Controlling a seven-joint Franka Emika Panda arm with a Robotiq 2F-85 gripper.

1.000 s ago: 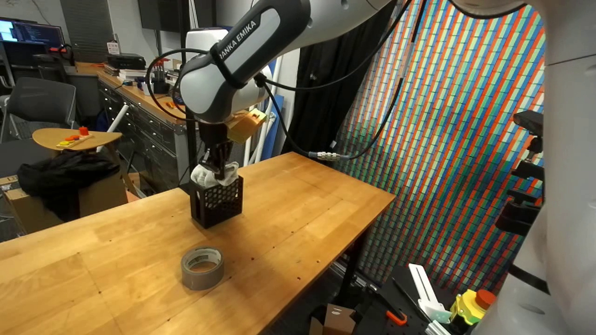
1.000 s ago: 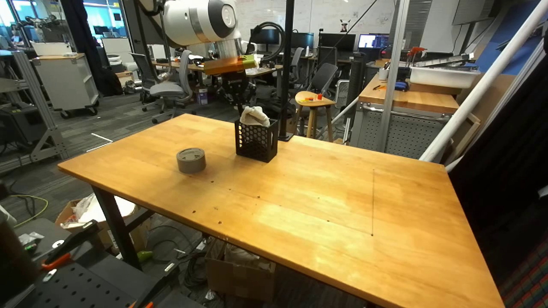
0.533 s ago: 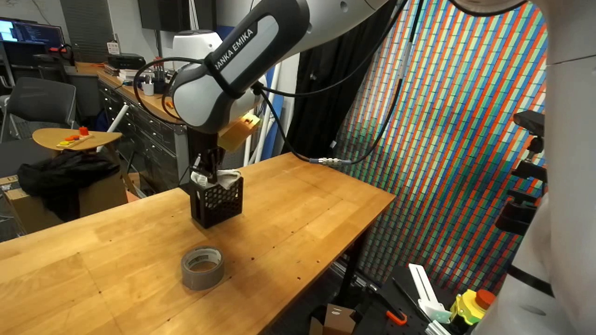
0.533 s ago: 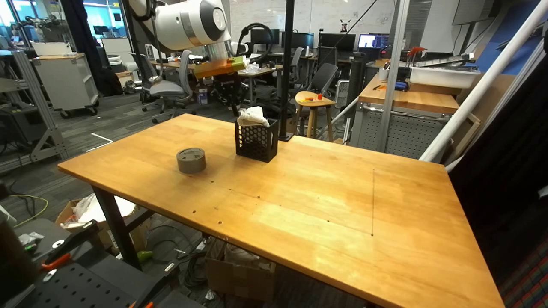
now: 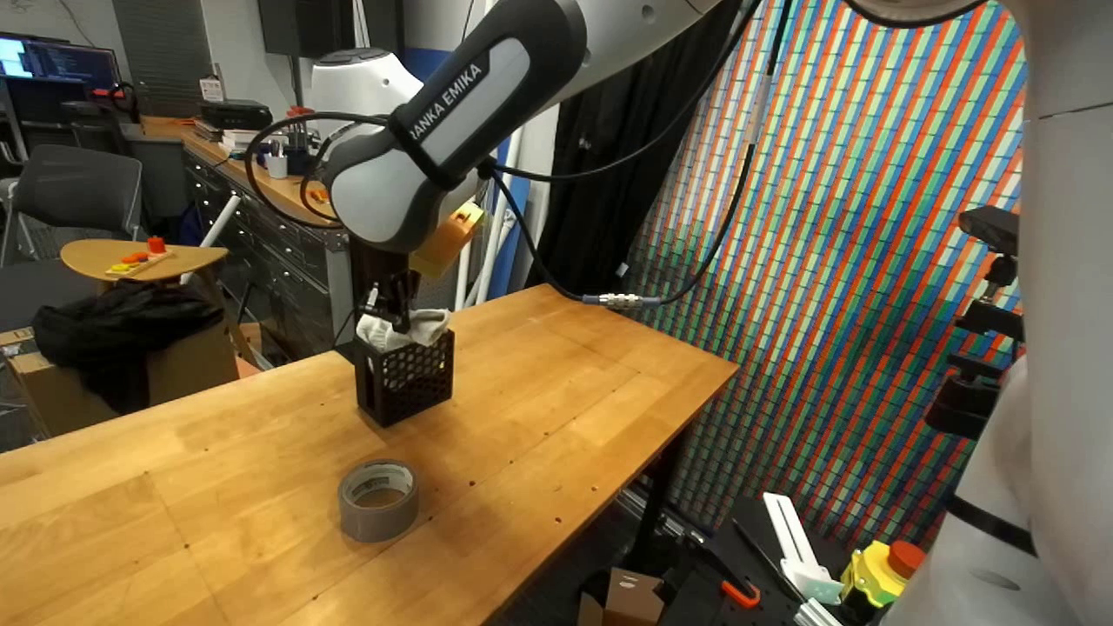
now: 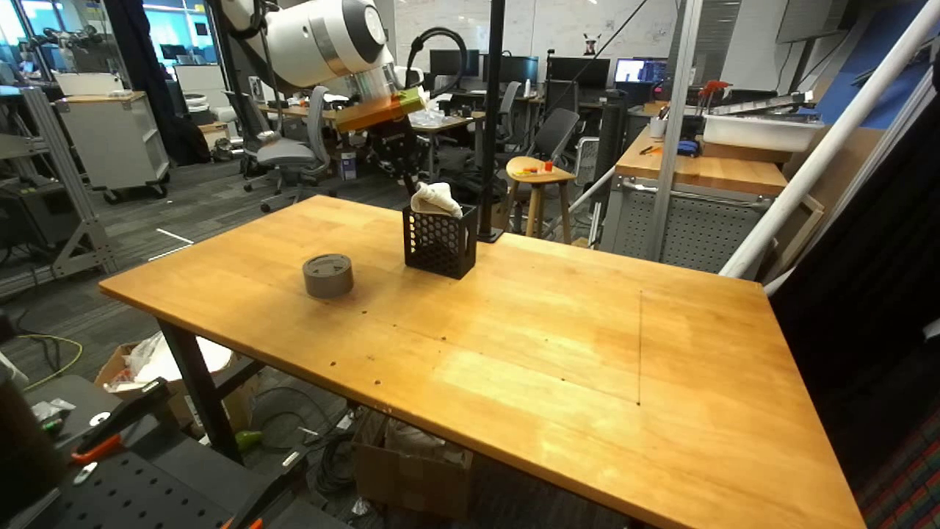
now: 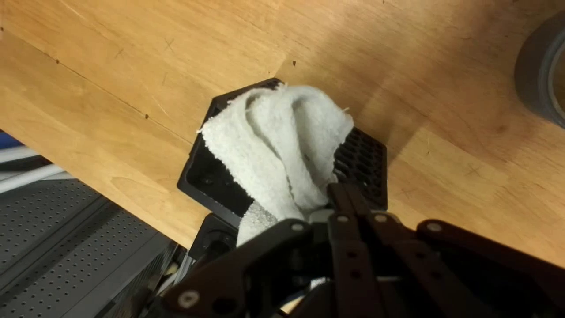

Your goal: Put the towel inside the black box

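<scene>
The white towel [image 5: 429, 325] sits bunched in the black box [image 5: 417, 380], bulging above its rim. Both show in the other views too: the towel [image 6: 435, 200] and box [image 6: 440, 250] in an exterior view, the towel [image 7: 269, 150] and honeycomb box wall [image 7: 373, 163] in the wrist view. Part of the towel hangs over the rim near the bottom of the wrist view. My gripper [image 7: 346, 189] is shut, its fingertips together right beside the towel, with no cloth visible between them. In an exterior view the gripper [image 5: 400, 327] points down at the towel's top. The towel's lower part is hidden inside the box.
A grey tape roll [image 5: 379, 520] stands on the wooden table [image 5: 261, 469]; it also shows in the wrist view [image 7: 532, 66]. A black upright pole [image 6: 493, 147] rises at the table edge close behind the box.
My gripper went lower and shifted over the box, then rose slightly and tilted. The towel top sits somewhat lower and flatter than a second ago. Box and tape have not moved.
</scene>
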